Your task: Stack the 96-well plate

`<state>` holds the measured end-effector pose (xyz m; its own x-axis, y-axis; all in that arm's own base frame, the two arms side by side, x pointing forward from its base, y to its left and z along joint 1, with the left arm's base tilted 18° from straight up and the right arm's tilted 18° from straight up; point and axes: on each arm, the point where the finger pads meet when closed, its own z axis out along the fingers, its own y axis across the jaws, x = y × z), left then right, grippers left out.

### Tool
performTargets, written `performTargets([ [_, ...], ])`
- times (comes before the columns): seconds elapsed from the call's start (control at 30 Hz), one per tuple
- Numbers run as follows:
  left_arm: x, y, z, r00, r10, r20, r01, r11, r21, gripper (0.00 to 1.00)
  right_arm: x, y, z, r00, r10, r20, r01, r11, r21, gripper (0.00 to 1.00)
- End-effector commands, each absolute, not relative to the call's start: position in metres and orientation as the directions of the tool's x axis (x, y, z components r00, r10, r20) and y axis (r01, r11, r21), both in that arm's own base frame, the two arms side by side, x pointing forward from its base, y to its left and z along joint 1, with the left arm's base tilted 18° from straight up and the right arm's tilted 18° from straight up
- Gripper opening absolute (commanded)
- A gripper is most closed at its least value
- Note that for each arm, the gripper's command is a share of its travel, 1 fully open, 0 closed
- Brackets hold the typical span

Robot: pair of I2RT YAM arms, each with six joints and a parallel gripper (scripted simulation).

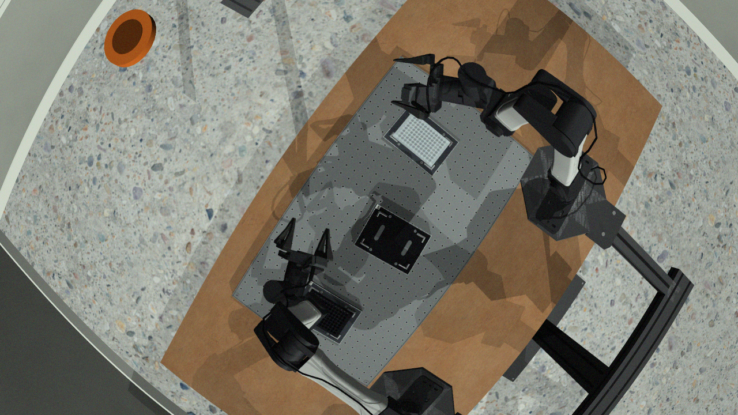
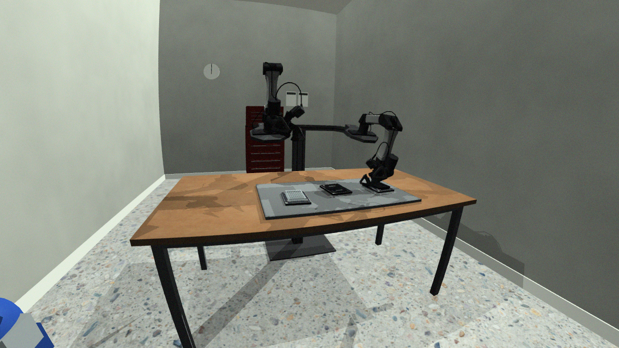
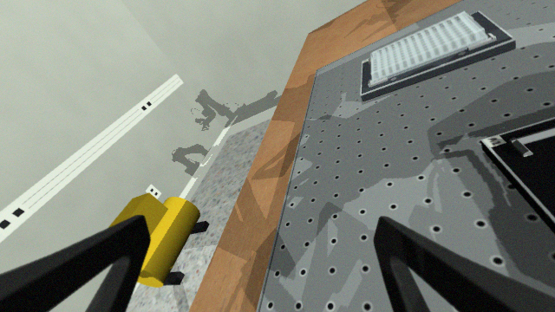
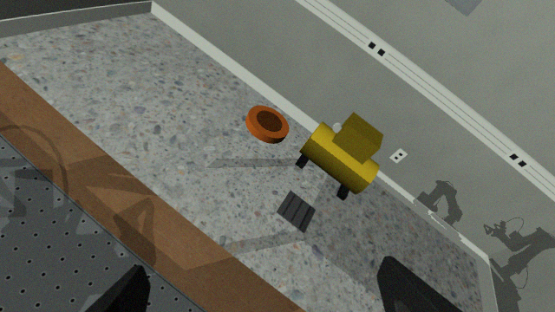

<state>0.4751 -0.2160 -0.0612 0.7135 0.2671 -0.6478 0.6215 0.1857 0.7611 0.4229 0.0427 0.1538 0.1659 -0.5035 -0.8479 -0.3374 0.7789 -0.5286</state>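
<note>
The pale 96-well plate (image 1: 422, 138) (image 2: 295, 195) (image 3: 427, 48) sits in nest N1 (image 1: 407, 151) (image 3: 499, 32). A dark plate (image 1: 335, 317) sits in nest N2 (image 1: 346, 304), partly hidden by the left arm. The cut corners are too small to make out. My left gripper (image 1: 309, 224) (image 3: 263, 227) is open and empty, beyond N2 over the board, pointing roughly toward the N1 end. My right gripper (image 1: 393, 82) (image 4: 267, 271) is open and empty near the board's far corner beside N1. One of its fingers overlaps the edge of N1 in the top view.
An empty black nest (image 1: 393, 240) (image 2: 335, 189) (image 3: 529, 178) lies between N1 and N2 on the grey perforated board (image 1: 350, 159). The board rests on a brown table (image 1: 443, 330). The right wrist view looks past the table edge at the floor, showing an orange ring (image 4: 256, 130).
</note>
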Motion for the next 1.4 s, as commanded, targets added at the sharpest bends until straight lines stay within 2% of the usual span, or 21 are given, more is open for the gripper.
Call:
performTargets([
  [0.0, 0.476, -0.216, -0.058, 0.720, 0.265, -0.642, 0.615, 0.186, 0.766, 1.00, 0.423, 0.043, 0.159, 0.178, -0.504, -0.845, -0.330, 0.778, -0.534, 1.00],
  [0.53, 0.476, -0.216, -0.058, 0.720, 0.265, -0.642, 0.615, 0.186, 0.766, 1.00, 0.423, 0.043, 0.159, 0.178, -0.504, -0.845, -0.330, 0.778, -0.534, 1.00],
  [0.57, 0.478, -0.211, -0.043, 0.711, 0.289, -0.641, 0.604, 0.214, 0.768, 1.00, 0.430, 0.045, 0.148, 0.132, -0.484, -0.865, -0.350, 0.794, -0.497, 1.00],
  [0.73, 0.458, -0.194, -0.040, 0.592, 0.371, -0.715, 0.658, 0.289, 0.695, 1.00, 0.440, 0.049, 0.125, -0.010, -0.417, -0.909, -0.385, 0.840, -0.381, 1.00],
  [0.9, 0.438, -0.181, -0.036, 0.459, 0.435, -0.775, 0.695, 0.366, 0.618, 1.00, 0.442, 0.045, 0.120, -0.026, -0.411, -0.911, -0.379, 0.848, -0.372, 1.00],
  [1.23, 0.404, -0.161, -0.036, 0.202, 0.505, -0.839, 0.732, 0.492, 0.472, 1.00, 0.448, 0.055, 0.087, -0.213, -0.331, -0.919, -0.396, 0.889, -0.229, 1.00],
  [1.37, 0.388, -0.148, -0.033, 0.074, 0.523, -0.849, 0.721, 0.560, 0.408, 1.00, 0.449, 0.052, 0.083, -0.223, -0.326, -0.919, -0.389, 0.894, -0.223, 1.00],
])
